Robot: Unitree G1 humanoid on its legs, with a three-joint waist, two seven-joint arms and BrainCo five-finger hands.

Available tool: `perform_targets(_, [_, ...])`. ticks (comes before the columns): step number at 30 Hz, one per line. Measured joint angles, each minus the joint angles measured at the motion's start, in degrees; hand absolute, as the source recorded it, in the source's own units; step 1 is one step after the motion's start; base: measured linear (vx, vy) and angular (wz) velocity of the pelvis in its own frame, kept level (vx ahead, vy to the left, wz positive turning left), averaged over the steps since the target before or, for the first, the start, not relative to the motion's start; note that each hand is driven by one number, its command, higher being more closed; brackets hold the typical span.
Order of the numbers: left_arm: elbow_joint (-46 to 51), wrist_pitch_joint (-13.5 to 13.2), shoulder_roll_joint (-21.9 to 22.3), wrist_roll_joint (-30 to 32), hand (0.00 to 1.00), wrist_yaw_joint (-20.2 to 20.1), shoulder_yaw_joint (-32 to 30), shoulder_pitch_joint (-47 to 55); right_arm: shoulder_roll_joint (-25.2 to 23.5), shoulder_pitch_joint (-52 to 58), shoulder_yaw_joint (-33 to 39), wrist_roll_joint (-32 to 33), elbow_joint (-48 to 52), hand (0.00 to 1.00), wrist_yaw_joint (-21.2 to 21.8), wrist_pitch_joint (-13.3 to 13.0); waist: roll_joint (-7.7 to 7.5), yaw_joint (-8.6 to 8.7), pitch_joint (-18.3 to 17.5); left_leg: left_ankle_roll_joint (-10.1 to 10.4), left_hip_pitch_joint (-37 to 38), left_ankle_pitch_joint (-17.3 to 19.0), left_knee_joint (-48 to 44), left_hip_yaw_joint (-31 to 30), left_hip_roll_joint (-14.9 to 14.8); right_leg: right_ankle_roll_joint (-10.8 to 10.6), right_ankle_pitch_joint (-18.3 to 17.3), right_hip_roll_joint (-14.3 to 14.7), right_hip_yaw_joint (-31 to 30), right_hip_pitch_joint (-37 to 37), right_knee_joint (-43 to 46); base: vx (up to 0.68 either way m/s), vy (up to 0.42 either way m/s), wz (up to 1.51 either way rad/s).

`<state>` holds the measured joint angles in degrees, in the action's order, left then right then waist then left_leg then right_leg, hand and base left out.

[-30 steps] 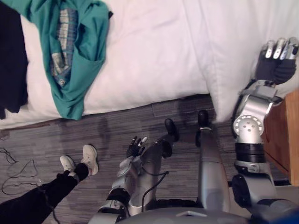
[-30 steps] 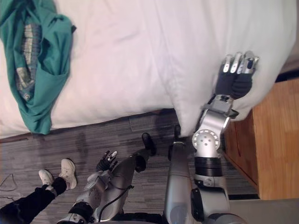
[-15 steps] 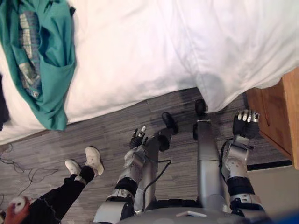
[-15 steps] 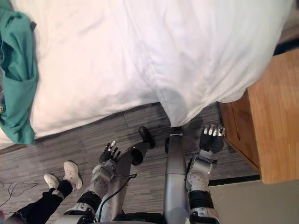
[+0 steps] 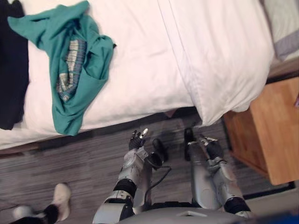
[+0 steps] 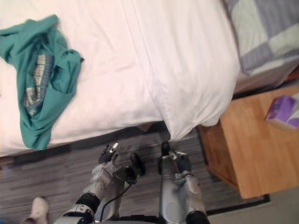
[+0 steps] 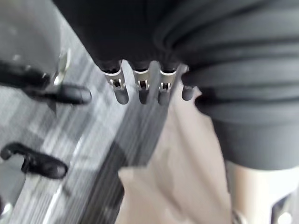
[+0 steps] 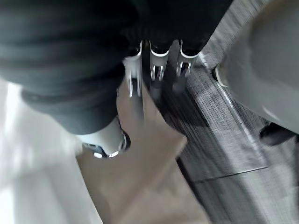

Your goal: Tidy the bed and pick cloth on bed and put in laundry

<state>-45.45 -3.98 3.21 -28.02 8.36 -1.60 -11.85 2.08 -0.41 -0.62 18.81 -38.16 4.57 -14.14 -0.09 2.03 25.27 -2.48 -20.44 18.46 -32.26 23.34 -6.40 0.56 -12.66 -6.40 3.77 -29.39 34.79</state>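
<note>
The left hand is hanging low over the floor just short of the bed, its fingers reaching out straight and loose, gripping nothing. The right hand is hanging at about the same height on the other side, by the overhanging corner of the white bed cover, its fingers likewise straight and empty.

From the left hand, the green cloth is lying ahead and off to the robot's left, up on the bed. It is stretching in a long, crumpled strip from deep on the mattress down to the near edge, so its long axis is running roughly away from the robot, leaning a little to the left at the far end. Its near end is drooping over the bed's edge, and that tail is the part closest to the left hand. A dark cloth is lying just beyond it, further left, its edge touching or nearly touching the green one.

The right hand is sitting well apart from both cloths, with the pillow and the nightstand on its side. So the left arm is looking like the one to reach, going forward and leftward toward the drooping tail, most likely after the robot is shifting its stance to the left.
</note>
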Motion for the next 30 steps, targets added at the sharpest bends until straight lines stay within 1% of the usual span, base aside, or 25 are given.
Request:
perform_targets(2, [0.97, 0.38, -0.77, 0.06, 0.00, 0.72, 0.11, 2.33, 0.55, 1.60, 0.19, 0.47, -0.21, 0.00, 0.21, 0.09, -0.73, -0.10, -1.05, 0.31, -0.82, 3.74, -6.00, -1.04, -1.21, -0.02, -3.68, -2.03, 2.43, -0.01, 5.81, -0.01, -0.052, 0.34])
perform_targets(4, [0.88, 0.12, -2.11, 0.60, 0.00, 0.60, 0.14, 4.21, 0.86, 2.15, 1.18, 2.94, -0.80, 0.00, 0.23, -0.04, -0.82, -0.02, -1.10, 0.26, -1.11, 6.34, -9.59, -0.15, -2.62, 0.01, -5.64, -3.99, 4.37, 0.00, 9.43, 0.01, -0.027, 0.24])
perform_targets(5, [0.78, -0.64, -2.77, 1.43, 0.00, 0.31, -0.05, 5.20, 1.14, 2.23, 2.61, 4.72, -1.90, 0.00, 0.30, -0.09, -0.80, 0.14, -1.11, 0.62, -0.77, 6.65, -10.03, 1.13, -3.21, -0.17, -6.07, -5.08, 5.14, -0.01, 10.32, 0.03, -0.022, 0.26])
perform_targets(6, [0.77, -1.09, -3.02, 2.08, 0.00, 0.29, -0.11, 5.64, 1.22, 2.44, 3.46, 5.32, -2.49, 0.00, 0.34, -0.08, -0.70, 0.15, -1.17, 0.92, -0.48, 6.50, -9.80, 1.98, -3.52, -0.30, -6.14, -5.56, 5.37, -0.01, 10.33, 0.08, -0.026, 0.36])
perform_targets(7, [0.69, -2.15, -3.53, 3.00, 0.00, 0.28, -0.10, 6.32, 1.35, 2.87, 5.21, 6.30, -3.75, 0.00, 0.52, -0.08, -0.74, 0.18, -1.50, 0.97, -0.18, 4.87, -8.47, 3.27, -3.26, -0.50, -6.16, -6.46, 5.58, -0.23, 10.05, 0.10, -0.014, 0.34])
perform_targets(9, [0.18, -3.51, -3.96, 3.84, 0.00, 0.34, -0.32, 7.40, 1.26, 2.97, 7.22, 6.12, -6.04, 0.00, 0.80, -0.07, -1.29, 0.14, -2.27, 1.17, 0.51, 1.82, -5.47, 4.38, -1.37, -0.87, -5.73, -7.89, 5.49, 0.07, 8.07, 0.08, 0.002, 0.32])
perform_targets(10, [-0.23, -4.28, -4.79, 3.98, 0.00, 0.34, -0.69, 7.99, 0.94, 2.86, 7.41, 5.69, -7.45, 0.00, 1.22, -0.14, -2.12, 0.27, -2.85, 1.50, -0.44, 0.38, -6.25, 4.29, -1.04, -0.97, -4.81, -9.31, 4.94, 0.58, 5.99, 0.05, -0.001, 0.20])
perform_targets(11, [-0.61, -4.46, -4.85, 4.00, 0.00, 0.36, -0.78, 8.36, 0.87, 2.72, 7.88, 5.51, -8.34, 0.00, 1.52, -0.17, -2.04, 0.09, -3.24, 0.24, -0.62, 0.87, -6.68, 3.96, -2.39, -0.94, -4.22, -9.27, 4.93, 1.14, 4.78, 0.07, -0.049, 0.12])
perform_targets(12, [-1.14, -5.04, -4.79, 4.06, 0.00, 0.35, -0.76, 9.44, 0.79, 2.87, 9.56, 4.66, -9.63, 0.00, 2.03, -0.60, -2.03, -0.01, -3.99, 1.06, -0.25, 0.88, -7.08, 1.79, -7.11, -1.46, -3.59, -9.09, 4.80, 2.55, 3.01, 0.07, -0.051, -0.02])
perform_targets(13, [-1.06, -5.83, -4.27, 4.18, 0.00, 0.29, -0.69, 10.43, 0.86, 3.16, 10.24, 4.49, -10.36, 0.00, 2.49, -1.43, -1.78, 0.16, -4.30, 3.08, 0.83, -0.28, -5.32, -1.15, -11.69, -2.45, -3.11, -8.83, 4.44, 3.95, 1.87, 0.09, 0.011, -0.10])
perform_targets(14, [-1.08, -6.18, -4.06, 4.19, 0.00, 0.28, -0.65, 10.71, 1.16, 3.21, 10.36, 4.47, -10.67, 0.00, 2.74, -1.87, -1.67, 0.06, -4.58, 3.83, 1.66, -0.98, -3.71, -2.51, -13.63, -3.14, -2.91, -8.75, 3.73, 4.20, 1.52, 0.07, 0.140, -0.27])
perform_targets(15, [-1.66, -6.46, -3.93, 4.16, 0.00, 0.26, -0.50, 10.90, 1.64, 3.20, 11.49, 4.43, -11.13, 0.00, 3.29, -2.78, -1.49, -0.01, -5.43, 5.26, 2.75, -2.27, -0.78, -4.84, -16.12, -5.25, -2.61, -8.76, 2.09, 4.11, 1.12, 0.08, 0.267, -0.46])
perform_targets(16, [-2.92, -6.49, -3.80, 4.13, 0.00, 0.25, -0.50, 10.95, 2.33, 3.46, 12.73, 4.40, -11.25, 0.00, 3.66, -3.43, -0.95, 0.14, -6.09, 7.61, 4.05, -3.65, 1.92, -6.49, -17.50, -7.05, -1.75, -8.74, 0.96, 4.66, -0.13, 0.07, 0.308, -0.46])
perform_targets(17, [-3.48, -6.43, -3.69, 4.15, 0.00, 0.26, -0.52, 10.99, 2.63, 3.78, 13.48, 4.17, -11.24, 0.00, 3.81, -3.70, -0.45, 0.20, -6.38, 8.88, 4.53, -4.33, 3.17, -7.13, -17.76, -7.82, -1.01, -8.68, 0.71, 5.19, -1.07, 0.08, 0.466, -0.47])
perform_targets(18, [-4.54, -6.37, -3.49, 4.57, 0.00, 0.30, -0.58, 11.11, 2.78, 4.93, 15.41, 3.96, -11.22, 0.00, 3.85, -4.27, 0.89, 0.07, -7.28, 11.85, 6.13, -5.88, 5.77, -7.22, -17.51, -9.07, 0.87, -8.69, 0.38, 6.56, -3.48, 0.07, 0.583, -0.62])
perform_targets(19, [-5.51, -6.33, -4.02, 5.34, 0.00, 0.43, -1.06, 11.16, 2.31, 5.30, 16.31, 3.95, -11.95, 0.00, 4.22, -4.34, 1.11, -0.89, -7.78, 17.36, 8.22, -8.33, 6.01, -6.36, -17.06, -9.41, 2.40, -8.78, -0.37, 7.40, -5.13, 0.06, 0.652, -0.90])
perform_targets(20, [-6.88, -5.87, -5.66, 6.91, 0.00, 0.83, -2.45, 11.44, 0.81, 5.21, 15.18, 2.69, -15.96, 0.00, 5.63, -4.26, -0.56, -1.44, -8.41, 16.18, 10.09, -7.23, 5.88, -2.24, -16.04, -8.26, 6.14, -10.05, -0.03, 9.04, -8.98, 0.03, 0.472, -0.81])
perform_targets(21, [-6.99, -5.47, -6.47, 7.53, 0.00, 0.82, -3.61, 11.85, 0.20, 5.23, 14.00, 1.14, -17.63, 0.00, 6.51, -4.23, -1.40, -1.28, -8.99, 15.62, 10.97, -7.36, 6.76, -1.33, -15.61, -8.20, 6.36, -9.96, 1.96, 9.65, -9.09, 0.05, 0.337, -0.65])
perform_targets(22, [-7.13, -5.09, -8.03, 9.16, 0.00, 0.77, -5.39, 13.26, -0.82, 5.30, 12.52, -0.23, -18.71, 0.00, 7.55, -4.71, -2.59, -1.30, -9.97, 14.68, 13.35, -8.09, 9.78, 0.72, -14.50, -8.70, 5.92, -8.85, 6.75, 11.75, -8.10, 0.08, 0.292, -0.54])
perform_targets(23, [-8.06, -4.85, -8.96, 10.91, 0.00, 0.61, -5.73, 14.23, -0.86, 5.60, 11.41, -1.25, -19.03, 0.00, 8.66, -5.87, -3.08, -1.11, -10.32, 13.97, 15.97, -9.14, 13.05, 2.88, -13.50, -7.86, 3.49, -6.50, 10.58, 13.74, -7.94, 0.09, 0.280, -0.56])
perform_targets(24, [-8.44, -4.59, -8.98, 11.56, 0.00, 0.46, -5.73, 14.39, -0.88, 5.39, 11.08, -1.47, -19.06, 0.00, 8.97, -6.46, -3.04, -0.96, -10.38, 13.49, 16.96, -9.83, 14.68, 3.97, -12.87, -7.38, 2.42, -5.16, 11.62, 14.34, -7.59, 0.10, 0.247, -0.52])
perform_targets(25, [-9.63, -4.17, -8.63, 13.29, 0.00, -0.14, -5.41, 14.30, -0.96, 5.08, 10.46, -2.90, -19.09, 0.00, 9.79, -7.57, -3.08, -0.52, -10.66, 12.47, 18.10, -11.59, 17.97, 5.29, -10.86, -7.08, 0.20, -2.63, 11.71, 15.00, -7.20, 0.07, 0.159, -0.26])
perform_targets(26, [-10.22, -3.96, -8.45, 13.94, 0.00, -0.66, -4.94, 14.03, -0.89, 5.08, 9.88, -3.59, -19.11, 0.00, 10.11, -8.06, -3.10, 0.14, -10.92, 12.09, 18.12, -12.34, 19.31, 5.62, -9.71, -6.50, -0.60, -1.56, 11.09, 15.36, -8.03, 0.08, 0.162, -0.05])
perform_targets(27, [-11.01, -3.62, -7.75, 15.28, 0.00, -1.05, -3.14, 13.58, -0.64, 5.13, 8.62, -4.96, -19.48, 0.00, 10.51, -8.73, -3.37, 1.20, -11.42, 11.75, 18.38, -13.26, 21.59, 5.52, -7.32, -4.86, -1.53, -1.01, 8.49, 16.68, -10.92, 0.05, 0.117, 0.18])
perform_targets(30, [-12.11, -2.79, -7.79, 17.30, 0.00, -0.77, 2.22, 12.43, -0.13, 5.00, 6.83, -4.03, -19.71, 0.00, 10.84, -10.41, -1.83, 3.48, -11.84, 11.03, 18.71, -14.82, 23.43, 2.73, -5.59, -4.67, -1.56, -0.69, 3.30, 18.96, -11.79, 0.02, 0.067, 0.54])
